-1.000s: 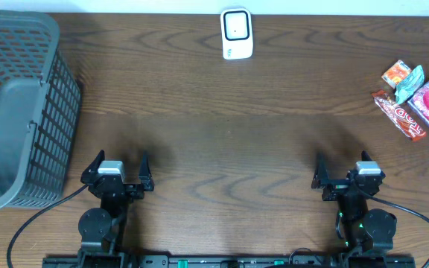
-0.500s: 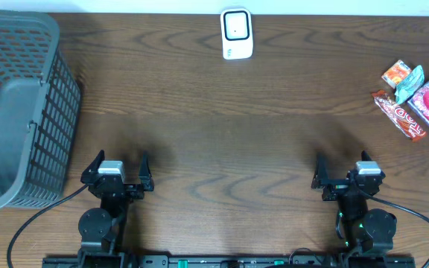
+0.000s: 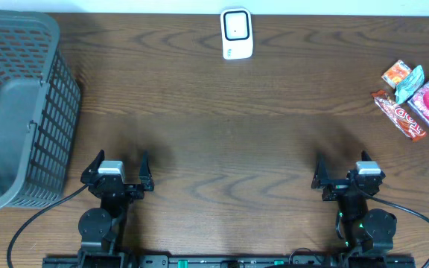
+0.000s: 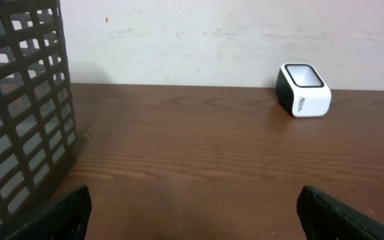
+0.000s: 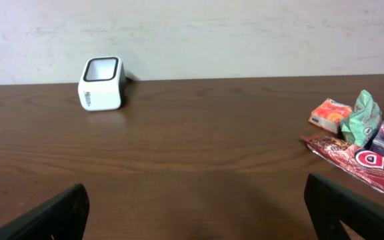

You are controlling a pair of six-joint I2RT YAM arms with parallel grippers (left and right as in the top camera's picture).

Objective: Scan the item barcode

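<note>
The snack packets (image 3: 415, 100) lie crowded and overlapping at the right edge of the table (image 3: 237, 134), well apart from the white barcode scanner (image 3: 237, 33) at the far middle. A reach into that pile could pinch two wrappers at once or push one off the edge. A crinkled glossy wrapper might also present its barcode away from the scanner's window. Both arms sit folded at the near edge, pointing toward the far wall. The left claw (image 3: 120, 162) and the right claw (image 3: 341, 164) are spread wide and empty.
</note>
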